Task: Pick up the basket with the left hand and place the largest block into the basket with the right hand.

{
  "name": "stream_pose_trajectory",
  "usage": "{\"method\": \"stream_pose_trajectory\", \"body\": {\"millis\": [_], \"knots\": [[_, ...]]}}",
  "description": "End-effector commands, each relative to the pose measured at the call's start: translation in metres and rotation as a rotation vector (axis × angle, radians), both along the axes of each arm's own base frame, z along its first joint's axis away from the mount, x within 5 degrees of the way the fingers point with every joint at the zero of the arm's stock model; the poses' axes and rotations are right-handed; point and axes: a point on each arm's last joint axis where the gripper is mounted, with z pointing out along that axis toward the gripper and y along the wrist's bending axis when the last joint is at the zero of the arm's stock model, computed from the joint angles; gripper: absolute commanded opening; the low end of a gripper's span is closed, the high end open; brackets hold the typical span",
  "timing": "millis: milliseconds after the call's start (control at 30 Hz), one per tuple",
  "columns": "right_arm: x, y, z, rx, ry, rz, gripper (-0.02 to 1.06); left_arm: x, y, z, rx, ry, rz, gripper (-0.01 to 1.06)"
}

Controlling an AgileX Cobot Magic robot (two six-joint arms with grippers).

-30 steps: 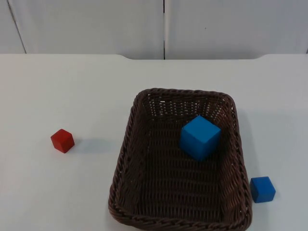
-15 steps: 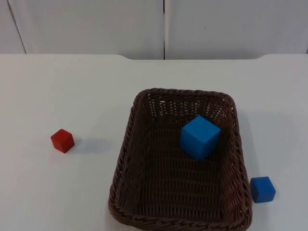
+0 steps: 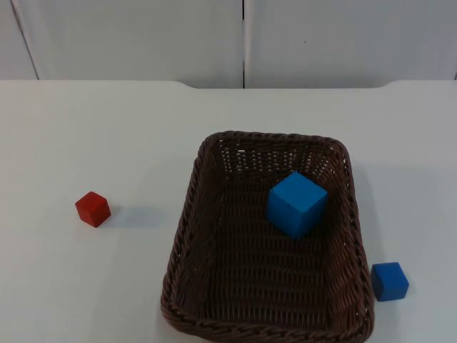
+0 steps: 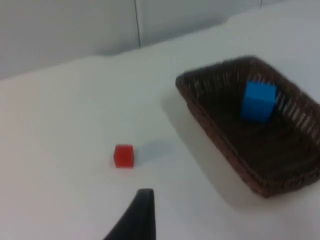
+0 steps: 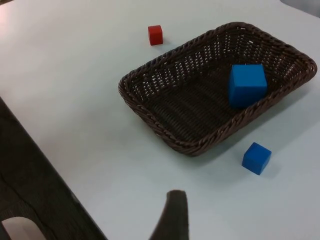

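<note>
We count three blocks and one basket on the white table (image 3: pixel 93 136). Two blocks are blue, one large and one small, and one is red.

The large blue block (image 3: pixel 296 204) is a plain cube, clearly the biggest of the three. It sits inside the basket (image 3: pixel 187 236), toward the far right part of its floor, close to the right wall and tilted slightly on a corner as seen from above. The basket is dark brown wicker, rectangular, with sloping openwork walls and a braided rim; it rests flat on the table.

The small blue block (image 3: pixel 389 281) lies on the table just outside the basket's right wall, near its front corner. The red block (image 3: pixel 93 209) stands alone, well apart to the basket's left.

Open white surface runs wide on the left and behind the basket up to the grey partition (image 3: pixel 143 39). The basket's near rim reaches almost to the picture's lower edge in the top view.

Of the left gripper (image 4: pixel 137 215) and the right gripper (image 5: pixel 172 215) we see one black fingertip each, raised above bare table away from the basket; whether either is open or closed we cannot tell.
</note>
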Motion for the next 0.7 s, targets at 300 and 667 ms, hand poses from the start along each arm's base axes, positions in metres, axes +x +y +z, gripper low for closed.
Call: {"method": "stream_pose_trajectory", "body": {"millis": [300,667], "knots": [[0.0007,-0.0001,0.0003,0.005,-0.014,-0.006,0.70,0.0017,0.0006,-0.0108,0.024,0.054,0.011,1.05],[0.0007,-0.0001,0.0003,0.005,-0.014,-0.006,0.70,0.0017,0.0006,-0.0108,0.024,0.054,0.011,1.05]]}}
